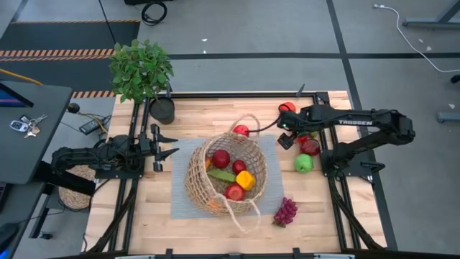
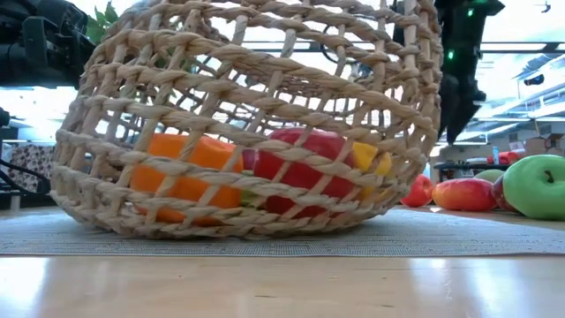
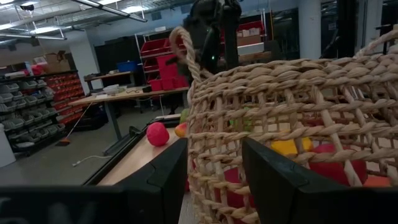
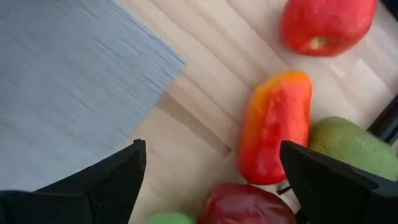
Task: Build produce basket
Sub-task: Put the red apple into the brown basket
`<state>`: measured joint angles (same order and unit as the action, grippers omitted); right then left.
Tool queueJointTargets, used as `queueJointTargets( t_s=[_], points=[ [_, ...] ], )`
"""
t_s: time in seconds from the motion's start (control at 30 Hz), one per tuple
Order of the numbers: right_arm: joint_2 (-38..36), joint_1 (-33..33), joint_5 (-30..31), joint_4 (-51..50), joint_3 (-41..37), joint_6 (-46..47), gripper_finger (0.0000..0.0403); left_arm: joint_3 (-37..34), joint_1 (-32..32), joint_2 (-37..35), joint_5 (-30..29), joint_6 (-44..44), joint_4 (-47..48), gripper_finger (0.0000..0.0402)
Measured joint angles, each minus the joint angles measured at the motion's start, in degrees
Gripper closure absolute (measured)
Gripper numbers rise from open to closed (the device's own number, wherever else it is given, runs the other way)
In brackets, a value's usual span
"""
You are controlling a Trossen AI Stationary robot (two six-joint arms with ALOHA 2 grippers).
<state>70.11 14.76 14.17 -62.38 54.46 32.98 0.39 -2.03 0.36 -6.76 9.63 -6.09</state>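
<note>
While the basket sits mid-surface on the mat, the right end effector hangs spread and empty, just beside loose produce. Left end effector, spread, faces the basket's side.

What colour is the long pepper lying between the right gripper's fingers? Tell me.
The pepper is red, shading to orange at one end; the right wrist view shows it best.

Industrial workshop or robotics lab. Grey concrete floor with hazard-striped tape around the wooden counter; loose cables trail across the floor. Beyond the counter: racks of red storage bins, grey parts shelving, a long workbench, exposed ceiling beams and strip lights.
</note>
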Motion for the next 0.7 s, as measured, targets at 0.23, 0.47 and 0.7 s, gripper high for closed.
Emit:
queueJointTargets(
  t_s=[0.23, 0.47, 0.7],
  points=[
    [-6.8, -2.3, 8.5, -6.9, 5.8, 10.0, 0.0032, 0.0, 0.0, 0.0, 0.0, 0.0, 0.0, 0.0241],
    [-12.8, 2.3, 13.0, -14.2, 3.6, 27.1, 0.0039, 0.0, 0.0, 0.0, 0.0, 0.0, 0.0, 0.0241],
    [-8.0, 5.1, 9.6, -11.4, -3.8, 23.0, 0.0040, 0.0, 0.0, 0.0, 0.0, 0.0, 0.0, 0.0241]
  ],
)
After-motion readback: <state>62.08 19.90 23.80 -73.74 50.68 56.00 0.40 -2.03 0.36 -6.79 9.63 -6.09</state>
